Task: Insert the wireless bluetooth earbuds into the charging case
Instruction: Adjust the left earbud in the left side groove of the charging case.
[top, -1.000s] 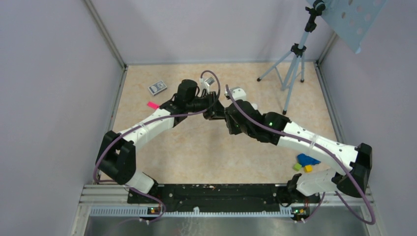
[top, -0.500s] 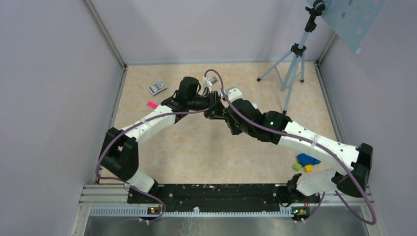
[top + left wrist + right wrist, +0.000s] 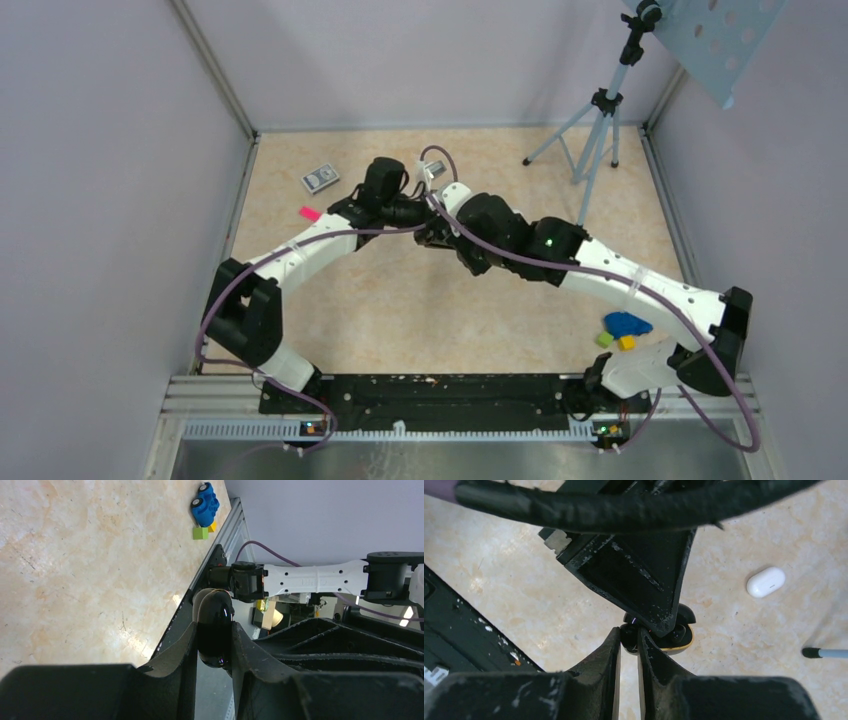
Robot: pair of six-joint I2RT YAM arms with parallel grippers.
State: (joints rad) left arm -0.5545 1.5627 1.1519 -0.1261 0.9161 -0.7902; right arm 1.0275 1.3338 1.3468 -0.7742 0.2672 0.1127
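My left gripper [image 3: 215, 652] is shut on the charging case [image 3: 215, 627], a glossy black pebble held above the table. In the right wrist view the case [image 3: 684, 639] hangs open with a gold rim, under the left fingers [image 3: 644, 580]. A dark rounded shape sits in its right well. My right gripper [image 3: 629, 636] is shut on a small dark rounded piece [image 3: 628, 631] at the case's left well. I cannot tell if that piece is an earbud. No white earbud shows. In the top view both grippers [image 3: 432, 226] [image 3: 443, 236] meet mid-table and hide the case.
A white pill-shaped object [image 3: 766, 582] lies on the table right of the case. A tripod [image 3: 592, 150] stands back right. A silver box [image 3: 320, 178] and a pink piece [image 3: 311, 213] lie back left. A blue toy car [image 3: 626, 323] with small blocks sits near right.
My right wrist has turned nearly in place over the left gripper. The left arm has barely moved.
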